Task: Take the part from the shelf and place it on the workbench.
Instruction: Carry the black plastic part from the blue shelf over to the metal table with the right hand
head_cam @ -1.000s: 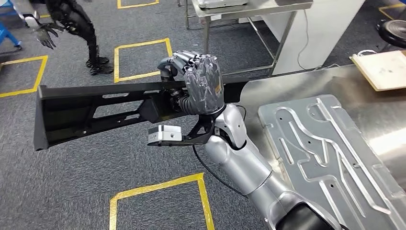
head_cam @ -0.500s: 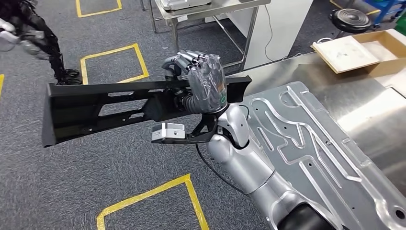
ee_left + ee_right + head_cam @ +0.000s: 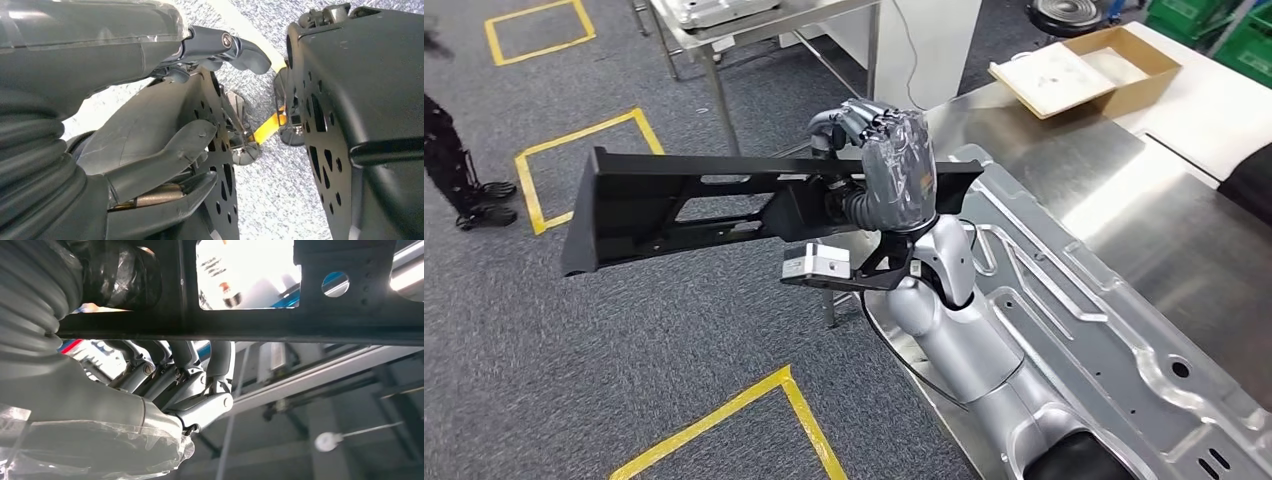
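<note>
Part (image 3: 684, 205): long black bracket, carried level in the air, mostly over the floor, one end just reaching the tabletop (image 3: 1124, 190) edge.
Right hand (image 3: 889, 165): fingers (image 3: 200, 390) wrapped tight round its top rail.
Left hand (image 3: 145, 165): hangs low, fingers loosely curled, holding nothing.
Risk: grip sits near one end; the far end could sag, twist loose, or clip the metal panel (image 3: 1104, 330) on the way down.

Your right hand (image 3: 894, 175) hides black part (image 3: 674, 205) near its right end; stamped metal panel (image 3: 1124, 350) cut by picture's edge.

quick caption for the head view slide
Right hand holds a long black part above the carpet, beside the steel workbench.
</note>
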`<action>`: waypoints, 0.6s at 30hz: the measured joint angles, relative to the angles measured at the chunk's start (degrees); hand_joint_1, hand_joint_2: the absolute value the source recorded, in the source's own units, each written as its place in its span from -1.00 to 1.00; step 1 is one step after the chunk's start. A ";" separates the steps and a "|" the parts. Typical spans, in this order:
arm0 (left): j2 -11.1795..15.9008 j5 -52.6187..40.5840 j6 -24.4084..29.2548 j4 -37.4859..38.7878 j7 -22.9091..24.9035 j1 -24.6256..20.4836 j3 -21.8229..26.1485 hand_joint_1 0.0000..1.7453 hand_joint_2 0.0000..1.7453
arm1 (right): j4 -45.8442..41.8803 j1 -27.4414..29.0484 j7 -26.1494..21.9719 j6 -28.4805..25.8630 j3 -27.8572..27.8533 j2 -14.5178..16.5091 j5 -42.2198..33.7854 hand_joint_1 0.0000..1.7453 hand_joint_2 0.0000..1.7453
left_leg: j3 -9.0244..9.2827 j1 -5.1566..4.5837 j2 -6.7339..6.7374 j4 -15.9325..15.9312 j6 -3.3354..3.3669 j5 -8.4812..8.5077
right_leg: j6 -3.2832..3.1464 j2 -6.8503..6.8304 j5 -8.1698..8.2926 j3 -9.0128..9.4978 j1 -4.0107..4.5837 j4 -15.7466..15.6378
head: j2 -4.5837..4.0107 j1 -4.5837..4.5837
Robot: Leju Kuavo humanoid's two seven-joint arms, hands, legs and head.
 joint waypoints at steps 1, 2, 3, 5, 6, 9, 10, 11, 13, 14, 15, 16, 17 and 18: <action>0.02 -0.05 -0.03 0.00 -0.04 0.01 0.01 -1.00 1.00 | -0.22 0.03 0.02 0.01 -0.14 -0.11 0.00 1.00 1.00 | -0.65 0.12 -1.16 1.74 -0.19 -1.31 | -0.32 0.54 0.12 0.07 -0.21 -0.14 | 0.00 -0.01; 0.05 -0.09 -0.07 0.00 -0.10 0.05 0.01 -1.00 1.00 | -0.44 0.08 0.03 0.02 -0.23 -0.20 -0.01 1.00 1.00 | -1.85 0.24 -2.54 4.56 -0.33 -3.07 | -0.56 1.11 0.19 0.11 -0.31 -0.20 | 0.00 -0.02; 0.07 -0.14 -0.11 0.00 -0.14 0.10 0.02 -1.00 1.00 | -0.63 0.14 0.05 0.03 -0.32 -0.33 -0.01 1.00 1.00 | -3.47 0.27 -3.51 8.16 -0.37 -4.90 | -0.72 1.70 0.22 0.07 -0.29 -0.20 | 0.00 -0.03; 0.10 -0.39 -0.14 0.00 -0.07 0.16 0.03 -1.00 1.00 | -1.06 0.47 0.05 0.08 -0.56 -0.80 -0.01 1.00 1.00 | -6.42 0.28 -4.17 14.34 -0.37 -6.84 | -0.78 3.07 0.25 0.07 -0.18 -0.15 | 0.00 -0.03; 0.11 -0.75 -0.15 0.00 0.15 0.17 0.03 -1.00 1.00 | -1.32 0.66 0.07 0.11 -0.75 -1.12 -0.05 1.00 1.00 | -6.83 0.28 -4.30 14.98 -0.28 -6.28 | -0.78 3.81 0.25 0.10 -0.14 -0.09 | 0.00 -0.03; 0.20 -2.79 -0.11 0.01 1.18 0.16 -0.10 -1.00 1.00 | -2.25 0.90 0.17 0.21 -1.59 -1.94 -0.32 1.00 1.00 | -3.25 0.42 -6.32 6.27 0.32 -0.54 | -0.66 6.13 0.24 0.08 -0.17 0.23 | 0.00 -0.01; 0.25 -3.33 -0.10 0.01 1.43 0.20 -0.20 -1.00 1.00 | -2.50 0.88 0.21 0.27 -1.85 -2.13 -0.38 1.00 1.00 | -1.89 0.52 -7.64 3.08 0.53 0.71 | -0.47 6.88 0.29 -0.10 -0.21 0.39 | 0.00 -0.02; 0.29 -3.63 -0.10 0.01 1.56 0.24 -0.28 -1.00 1.00 | -2.69 0.90 0.24 0.32 -2.05 -2.28 -0.43 1.00 1.00 | -1.09 0.53 -8.71 1.14 0.67 1.16 | -0.17 7.49 0.41 -0.36 -0.34 0.48 | 0.00 -0.02; 0.28 -4.07 -0.35 0.00 1.80 0.21 -0.45 -1.00 1.00 | -2.93 1.07 0.28 0.37 -2.33 -2.64 -0.50 1.00 1.00 | -0.66 0.41 -8.97 0.09 0.90 1.04 | 0.70 8.75 0.88 -0.84 -0.60 0.28 | 0.00 -0.04; 0.24 -4.38 -0.61 -0.01 1.92 0.12 -0.55 -1.00 1.00 | -3.06 1.19 0.29 0.38 -2.51 -2.85 -0.55 1.00 1.00 | -0.55 0.50 -8.38 -0.24 1.15 1.22 | 1.09 8.92 1.03 -0.98 -0.67 0.14 | 0.00 -0.03; 0.21 -4.80 -0.93 -0.01 2.07 0.03 -0.72 -1.00 1.00 | -3.17 1.21 0.29 0.38 -2.72 -3.04 -0.65 1.00 1.00 | -0.34 0.60 -7.80 -0.69 1.46 1.51 | 1.42 8.16 0.83 -1.15 -0.55 0.36 | 0.00 0.02; 0.20 -5.34 -1.22 -0.02 2.19 -0.04 -0.94 -1.00 1.00 | -3.26 1.14 0.27 0.38 -2.93 -3.20 -0.79 1.00 1.00 | -0.13 0.70 -7.09 -1.13 1.85 1.79 | 1.66 6.73 0.08 -1.64 -0.39 1.41 | 0.00 0.13; 0.21 -5.98 -1.41 -0.02 2.25 -0.10 -1.22 -1.00 1.00 | -3.31 1.06 0.23 0.37 -3.12 -3.29 -0.95 1.00 1.00 | 0.02 0.75 -6.38 -1.45 2.15 1.98 | 1.81 4.84 -1.29 -2.65 -0.31 3.65 | 0.00 0.24; 0.25 -6.67 -1.54 -0.02 2.28 -0.14 -1.55 -1.00 1.00 | -3.32 1.04 0.20 0.37 -3.24 -3.34 -1.09 1.00 1.00 | 0.08 0.59 -5.68 -1.53 2.36 2.01 | 2.00 3.13 -3.07 -4.14 -0.26 6.97 | 0.00 0.34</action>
